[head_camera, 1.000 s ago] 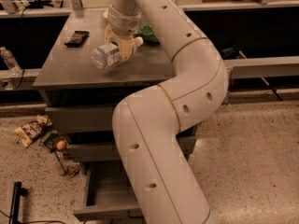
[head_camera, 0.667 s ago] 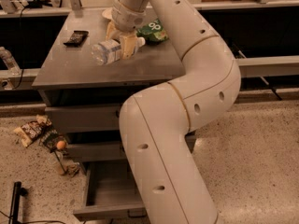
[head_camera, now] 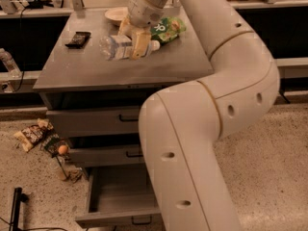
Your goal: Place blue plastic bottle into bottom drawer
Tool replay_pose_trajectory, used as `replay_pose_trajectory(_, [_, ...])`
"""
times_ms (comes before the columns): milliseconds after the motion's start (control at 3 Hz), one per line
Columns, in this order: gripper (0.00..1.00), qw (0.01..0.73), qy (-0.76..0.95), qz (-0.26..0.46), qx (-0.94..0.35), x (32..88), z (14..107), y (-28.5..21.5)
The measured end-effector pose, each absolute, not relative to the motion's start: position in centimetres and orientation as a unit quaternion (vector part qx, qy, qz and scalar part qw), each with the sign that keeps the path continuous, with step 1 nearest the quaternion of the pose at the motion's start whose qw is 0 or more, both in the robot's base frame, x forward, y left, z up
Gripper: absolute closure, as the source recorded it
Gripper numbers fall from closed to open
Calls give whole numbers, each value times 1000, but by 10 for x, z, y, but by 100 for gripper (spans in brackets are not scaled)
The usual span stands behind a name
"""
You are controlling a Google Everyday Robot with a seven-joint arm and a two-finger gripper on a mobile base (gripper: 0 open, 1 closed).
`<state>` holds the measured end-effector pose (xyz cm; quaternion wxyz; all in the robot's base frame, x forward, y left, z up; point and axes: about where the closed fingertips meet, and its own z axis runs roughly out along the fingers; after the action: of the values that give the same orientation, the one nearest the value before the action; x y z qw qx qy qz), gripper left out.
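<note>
Bottom drawer: the lowest grey metal drawer [head_camera: 120,217] with a small black handle is pulled out and open, nearest the camera.
Arm: the thick white robot arm [head_camera: 192,129] rises in front of the cabinet and bends back over its top.
Upper drawers: the two grey drawers [head_camera: 91,121] above are closed.
Floor: crumpled snack wrappers [head_camera: 31,134] lie left of the cabinet.
Bottle: the clear blue plastic bottle [head_camera: 115,47] with a pale label lies sideways on or just above the grey cabinet top [head_camera: 96,73].
Gripper: the beige two-finger gripper [head_camera: 136,41] is clamped across the bottle near its white cap.
Behind: a green snack bag [head_camera: 168,29], a flat black object [head_camera: 78,38] and a pale bowl [head_camera: 116,15].
</note>
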<state>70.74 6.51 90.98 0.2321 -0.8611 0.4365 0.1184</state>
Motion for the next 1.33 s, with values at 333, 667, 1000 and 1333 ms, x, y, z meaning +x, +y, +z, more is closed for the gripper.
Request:
replay_pose_trajectory(333, [100, 236, 482, 138, -832, 690, 924, 45])
replay_pose_trajectory(667, [100, 231, 520, 144, -809, 671, 929, 26])
replay_pose_trajectory(1000, [100, 239, 548, 140, -789, 646, 935, 10])
replay_pose_trajectory(1333, [100, 267, 559, 129, -774, 621, 932, -1])
